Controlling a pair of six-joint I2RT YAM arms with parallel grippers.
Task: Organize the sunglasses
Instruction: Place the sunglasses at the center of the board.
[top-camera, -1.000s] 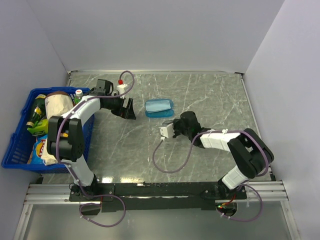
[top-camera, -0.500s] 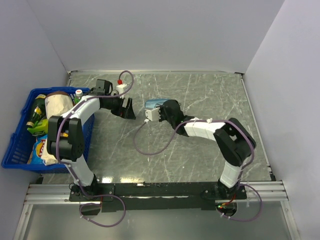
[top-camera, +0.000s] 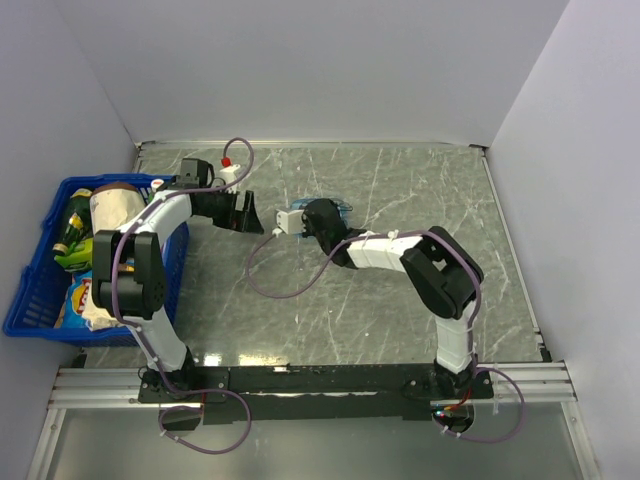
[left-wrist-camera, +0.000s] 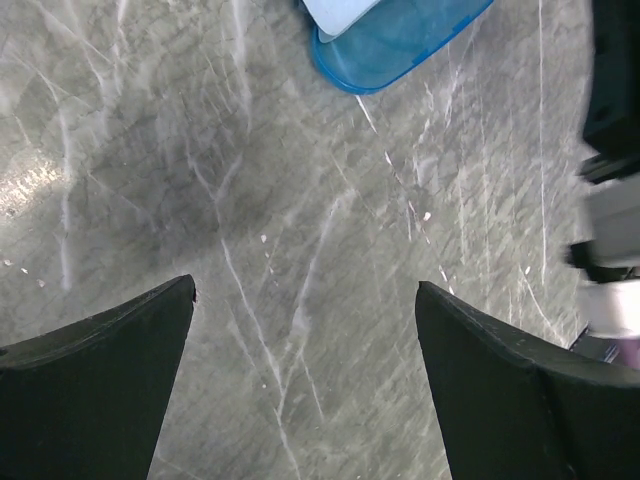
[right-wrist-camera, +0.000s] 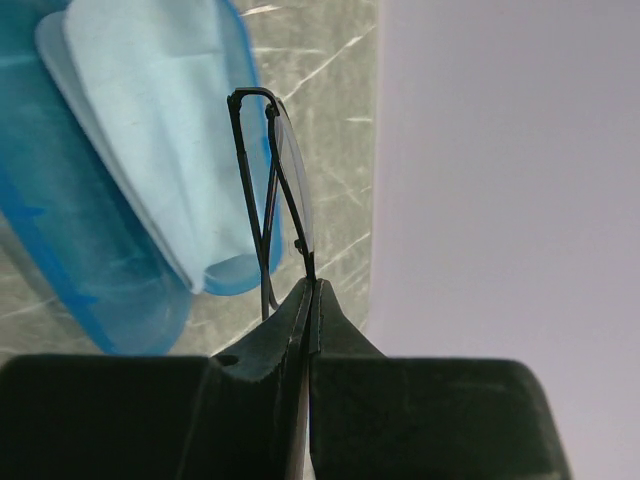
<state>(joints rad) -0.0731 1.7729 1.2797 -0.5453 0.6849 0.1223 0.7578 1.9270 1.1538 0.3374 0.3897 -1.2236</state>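
**Right gripper (right-wrist-camera: 313, 290) carrying sunglasses (right-wrist-camera: 296, 190) to blue case (right-wrist-camera: 60, 230)**

Shifted from centre frame to upper centre, it is clamping tight on the one pair, poising it at the single case holding one cloth (right-wrist-camera: 140, 130). Left gripper (left-wrist-camera: 305, 288), upper left, is gaping wide, holding nothing.

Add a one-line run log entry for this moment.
right pincer: shut on sunglasses, at blue case with light-blue cloth | left pincer: open, empty, above table | sunglasses: not yet in case
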